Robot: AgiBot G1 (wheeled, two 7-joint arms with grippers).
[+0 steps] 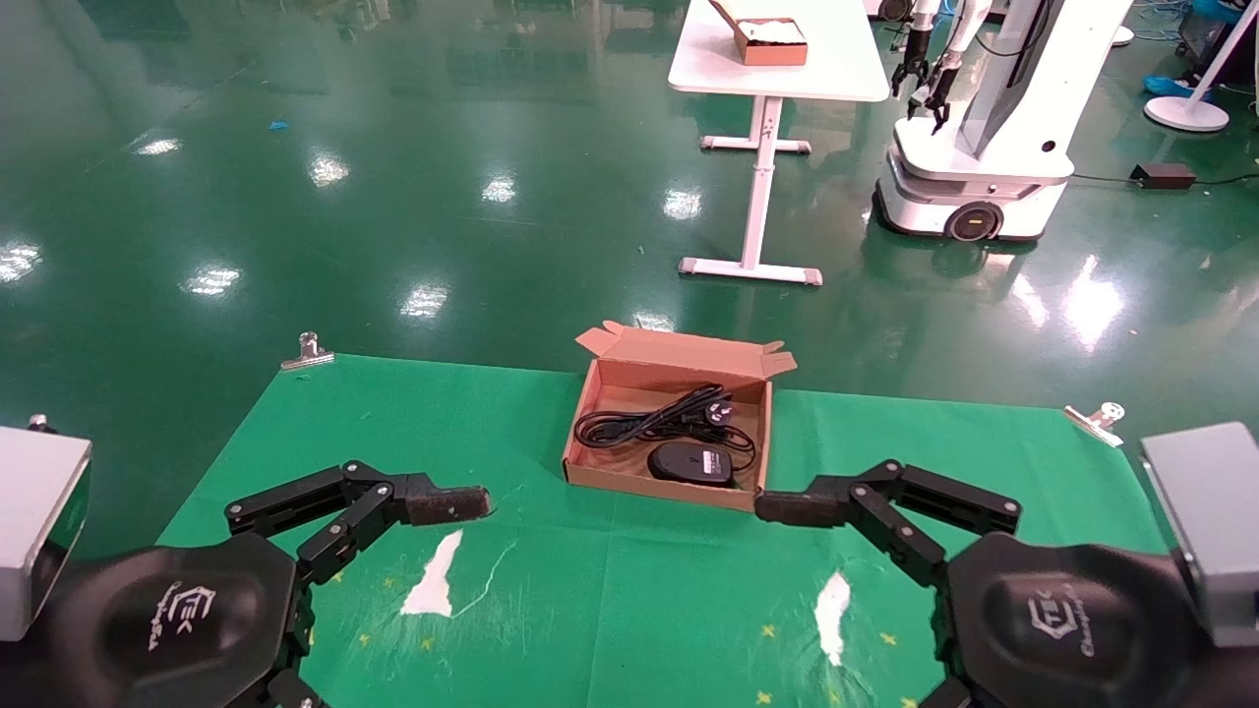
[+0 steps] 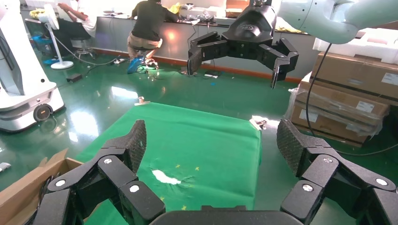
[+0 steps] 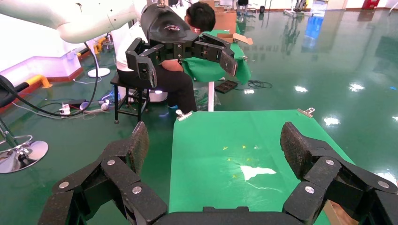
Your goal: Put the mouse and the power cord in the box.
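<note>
The brown cardboard box (image 1: 590,423) sits open at the middle far edge of the green-covered table, lid flap standing behind it. Inside lie the coiled black power cord (image 1: 649,421) towards the back and the black mouse (image 1: 691,462) at the front, its thin cable curling beside it. My left gripper (image 2: 212,143) hovers open and empty over the cloth left of the box, one finger (image 1: 448,503) pointing inward. To the right of the box my right gripper (image 3: 215,140) is held open and empty too, with a fingertip (image 1: 787,508) just off the box's front right corner.
The green cloth has two white tears (image 1: 433,580) (image 1: 831,600) and is held by metal clips (image 1: 308,352) (image 1: 1097,418) at the far corners. Beyond the table are shiny green floor, a white table (image 1: 836,69) carrying a small cardboard box (image 1: 767,41), and another robot (image 1: 984,128).
</note>
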